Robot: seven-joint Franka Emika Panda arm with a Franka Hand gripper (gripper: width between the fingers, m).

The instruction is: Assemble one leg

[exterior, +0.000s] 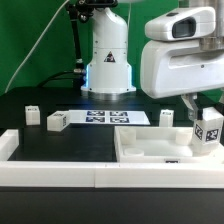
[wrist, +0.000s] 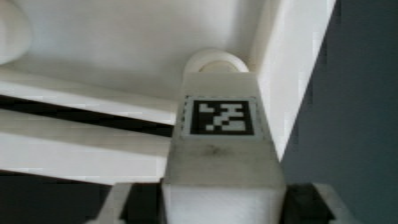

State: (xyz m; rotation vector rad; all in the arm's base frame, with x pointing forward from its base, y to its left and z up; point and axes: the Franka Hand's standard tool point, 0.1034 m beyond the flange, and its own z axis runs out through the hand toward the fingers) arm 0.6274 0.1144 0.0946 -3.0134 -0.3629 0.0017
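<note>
My gripper (exterior: 207, 122) is shut on a leg (exterior: 208, 136), a stubby white post with a black-and-white tag on its side. It holds the leg upright over the right corner of the large white tray-shaped piece (exterior: 150, 152). In the wrist view the leg (wrist: 221, 130) fills the middle, its squared end beside one of the tray's round posts; dark fingers (wrist: 139, 203) flank it on both sides. I cannot tell whether the leg touches the tray. Three more legs lie on the table: one (exterior: 31, 116), another (exterior: 57, 121) and a third (exterior: 166, 117).
The marker board (exterior: 112, 118) lies flat in the middle behind the tray. The arm's white base (exterior: 107, 62) stands at the back. A low white wall (exterior: 60, 172) runs along the front, with a raised end (exterior: 10, 142) at the exterior view's left.
</note>
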